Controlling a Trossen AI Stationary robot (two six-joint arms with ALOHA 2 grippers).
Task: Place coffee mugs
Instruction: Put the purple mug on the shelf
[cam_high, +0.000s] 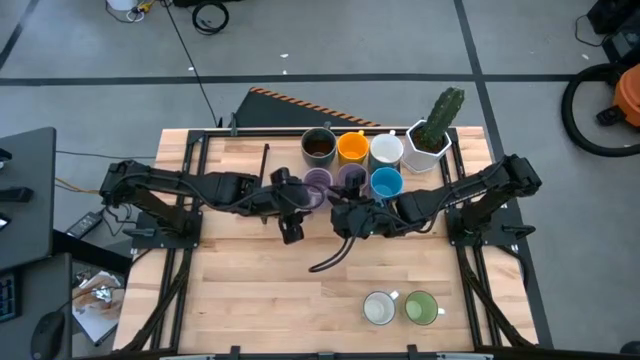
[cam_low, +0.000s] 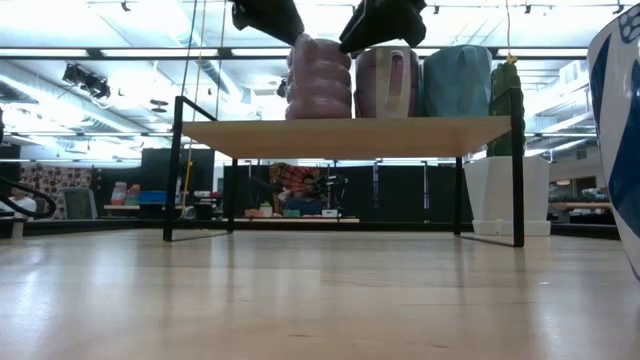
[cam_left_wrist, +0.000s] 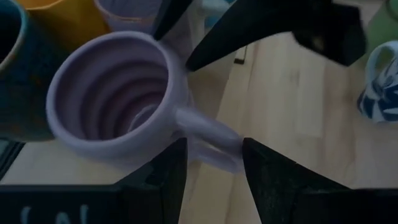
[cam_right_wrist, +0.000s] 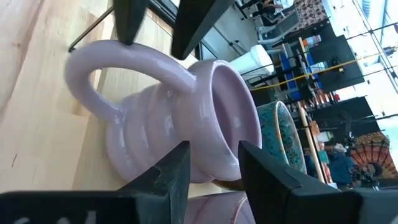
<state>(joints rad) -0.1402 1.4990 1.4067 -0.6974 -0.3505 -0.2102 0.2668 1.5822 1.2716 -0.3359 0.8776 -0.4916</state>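
A ribbed lavender mug (cam_high: 318, 183) stands on its base on the raised wooden shelf (cam_low: 340, 130), at the left end of the front row. Both grippers are on it. My left gripper (cam_left_wrist: 214, 155) comes from the table's left at its handle. My right gripper (cam_right_wrist: 214, 158) comes from the right at its rim. A second lavender mug (cam_high: 352, 178) and a blue one (cam_high: 386, 183) stand beside it. Dark brown (cam_high: 318, 146), orange (cam_high: 352, 148) and white (cam_high: 386, 150) mugs stand behind. A white mug (cam_high: 379, 308) and a green mug (cam_high: 421, 308) stand on the table, near right. My left gripper has the ribbed mug's handle (cam_left_wrist: 211, 140) between its two fingers, which lie across the loop's outer part. It comes slanting down from the table's left. The mug stands upright on the shelf. My right gripper straddles the mug's rim on the right side (cam_right_wrist: 217, 152). One finger (cam_right_wrist: 180, 162) is against the ribbed outer wall and the other (cam_right_wrist: 252, 165) is over the opening. It comes slanting down from the table's right.
The white hexagonal cactus pot (cam_high: 428, 140) stands at the shelf's far right corner. The shelf's black frame legs (cam_low: 177, 170) stand on the table. A dark cable (cam_high: 330, 262) loops over the table's middle. Bare wood lies near left.
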